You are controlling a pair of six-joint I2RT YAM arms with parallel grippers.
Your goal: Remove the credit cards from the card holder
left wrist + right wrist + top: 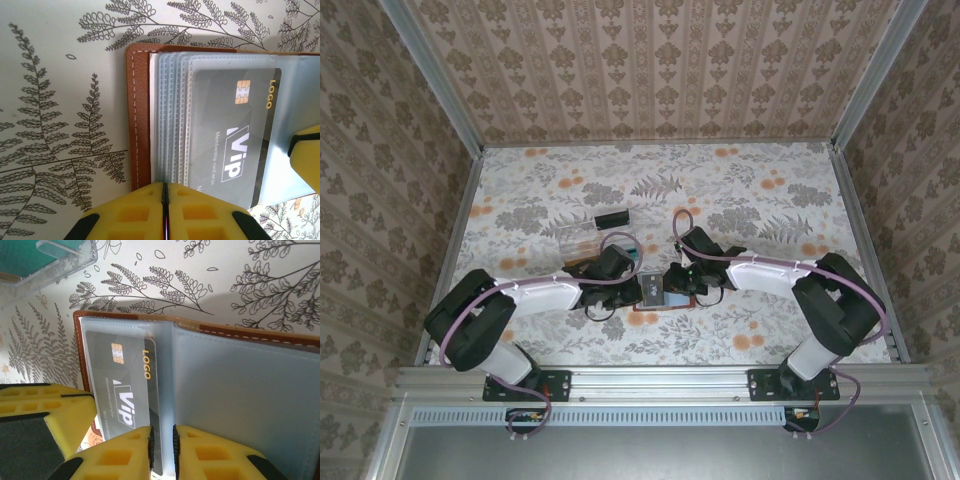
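Open brown leather card holder (653, 291) at bench (770, 190) centre. Left gripper (165, 210) is pressed together at its 9 o'clock edge. Right gripper (162, 450) is part open at the sleeved grey VIP credit card (125, 385). Extraction step; next, likely slide the card out with the holder pinned.

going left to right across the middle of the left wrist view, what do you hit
patterned tablecloth → card holder's brown leather edge → clear sleeve edges → grey vip card → right gripper's yellow finger
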